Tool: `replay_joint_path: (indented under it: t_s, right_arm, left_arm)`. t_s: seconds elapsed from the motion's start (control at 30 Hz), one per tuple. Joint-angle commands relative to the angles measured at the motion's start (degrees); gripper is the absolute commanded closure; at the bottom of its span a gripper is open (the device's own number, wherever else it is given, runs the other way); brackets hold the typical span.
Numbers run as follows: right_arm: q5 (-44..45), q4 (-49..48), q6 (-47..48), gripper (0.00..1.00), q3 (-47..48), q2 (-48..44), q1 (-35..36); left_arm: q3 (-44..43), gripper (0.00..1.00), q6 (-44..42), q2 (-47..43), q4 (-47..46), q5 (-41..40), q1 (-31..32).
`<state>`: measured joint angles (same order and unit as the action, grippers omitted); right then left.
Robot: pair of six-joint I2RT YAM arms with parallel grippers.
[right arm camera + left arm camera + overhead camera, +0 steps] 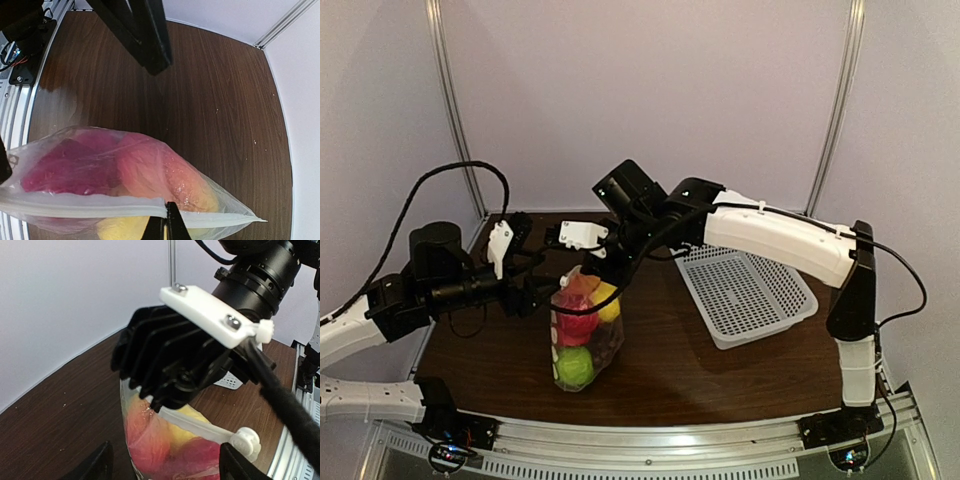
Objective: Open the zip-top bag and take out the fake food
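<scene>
Fruit [577, 330] sits packed inside the bag [584, 340], which stands upright near the middle of the brown surface [720, 370], left of the white basket [750, 295]. Through the clear plastic I can make out a green piece at the bottom, a red one above it, and yellow and orange ones near the top. The bag's bottom looks to be resting on the surface, though I cannot be sure.

The right arm [775, 235] reaches across from the right and comes down over the bag's top. The right jaws are pinched together on the zip strip [85, 205], which runs as one unbroken pale band across the right wrist view. A small white slider [245, 440] sits at one end of that strip.

The left arm [430, 285] comes in level from the left. The left jaws stand wide apart, one finger [95, 465] on either side of the bag's upper part. Whether they touch the plastic I cannot tell.
</scene>
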<state>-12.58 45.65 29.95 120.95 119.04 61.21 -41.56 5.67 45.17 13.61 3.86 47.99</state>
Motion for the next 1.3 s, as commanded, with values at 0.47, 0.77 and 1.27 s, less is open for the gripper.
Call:
replay_joint_path:
  t_s: [0.47,0.77,1.27]
  right_arm:
    - [-2.3,1.4,-4.6,1.00,2.2,-0.8,-3.2]
    - [-4.3,2.3,-6.0,1.00,1.7,-2.8,-4.1]
    - [-16.3,6.7,-3.9,0.99,2.2,-5.1,-5.6]
  left_arm:
    - [1.3,0.25,1.5,-2.5,-5.8,2.0,-0.3]
    - [0.2,0.46,2.7,6.3,-10.9,0.8,-0.3]
    - [2.4,1.00,0.3,3.4,-15.8,-2.3,-0.3]
